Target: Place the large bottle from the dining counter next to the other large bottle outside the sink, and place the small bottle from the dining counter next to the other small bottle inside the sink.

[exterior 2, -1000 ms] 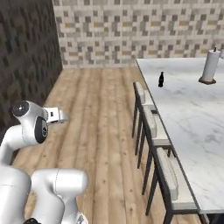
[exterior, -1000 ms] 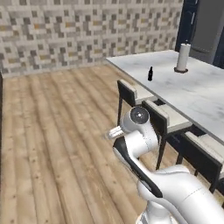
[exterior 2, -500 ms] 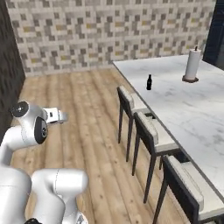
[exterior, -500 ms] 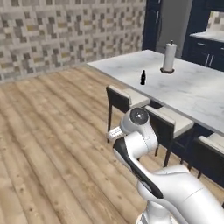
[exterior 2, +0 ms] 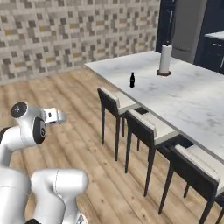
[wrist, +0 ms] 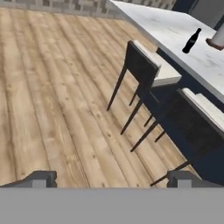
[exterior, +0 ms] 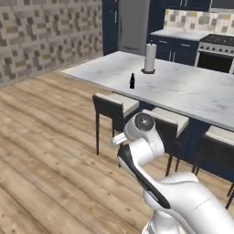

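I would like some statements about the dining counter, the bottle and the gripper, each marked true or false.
1. A small dark bottle stands upright on the dining counter. True.
2. The gripper is closed around the bottle. False: it is open and empty, over the wooden floor, far from the bottle.
3. A paper towel roll stands on the counter beyond the bottle. True.
4. The bottle lies on a stool seat. False: it is on the counter top; the stools carry nothing.
5. The stools stand along the counter's near edge. True.
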